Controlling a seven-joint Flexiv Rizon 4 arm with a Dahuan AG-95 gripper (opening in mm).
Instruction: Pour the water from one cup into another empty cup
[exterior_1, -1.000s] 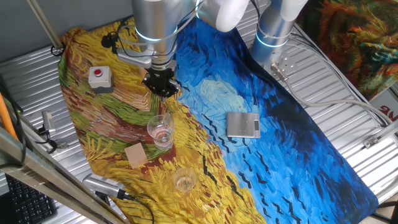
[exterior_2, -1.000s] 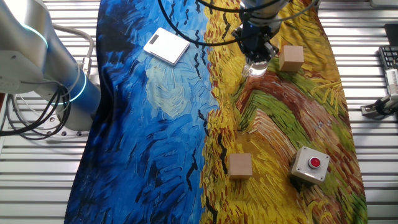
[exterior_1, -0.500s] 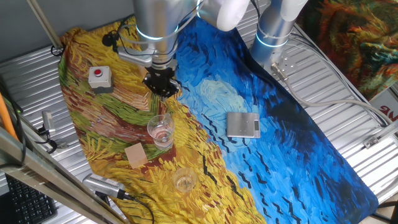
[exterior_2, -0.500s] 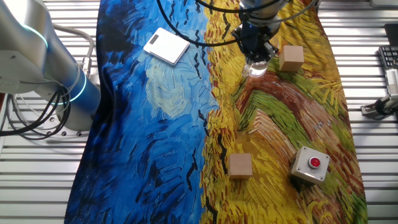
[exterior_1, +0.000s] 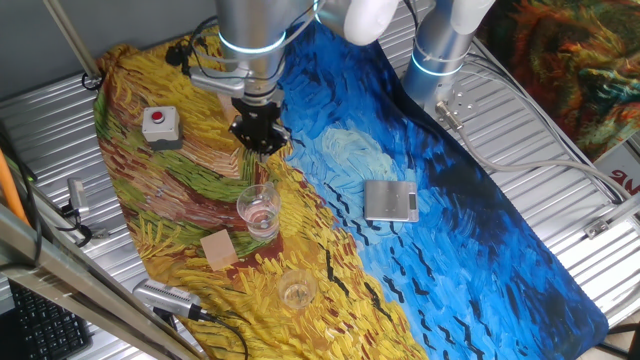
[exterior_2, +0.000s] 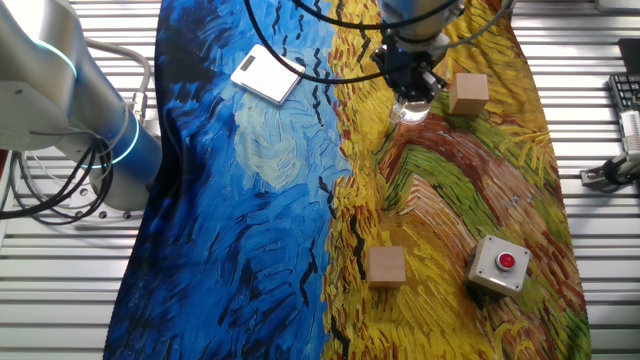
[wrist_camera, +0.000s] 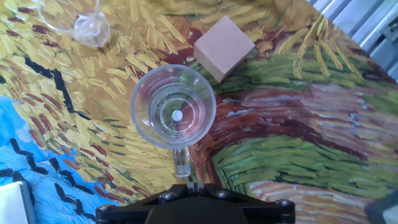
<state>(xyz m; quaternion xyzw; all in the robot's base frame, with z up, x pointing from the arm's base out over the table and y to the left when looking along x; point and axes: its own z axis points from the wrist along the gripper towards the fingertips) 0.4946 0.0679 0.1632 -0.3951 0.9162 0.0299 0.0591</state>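
I hang over the tumbler, above its rim and off to one side, touching nothing. My gripper points down at the cloth. Its fingers are a dark cluster in both fixed views, but the hand view shows that my jaws stand closed. They hold nothing.

The tumbler stands upright on the cloth. The hand view looks almost straight down its mouth, with the round rim just ahead of me and near the middle of the view. The water is only a few glints low in the tumbler, so I judge it a small amount. A block sits just beside the tumbler, on the side away from me. The small cup also stands upright, past the block and apart from the tumbler.

I judge this height gives me a clear look at the rim before I come down. The grasp has not yet begun, and neither has the pour. The tumbler lies below my jaws and slightly forward, so I need to drop and line up on its wall. I also need to keep it level so the water stays in. The block crowds one side of the tumbler, so I would rather close on the walls away from it.
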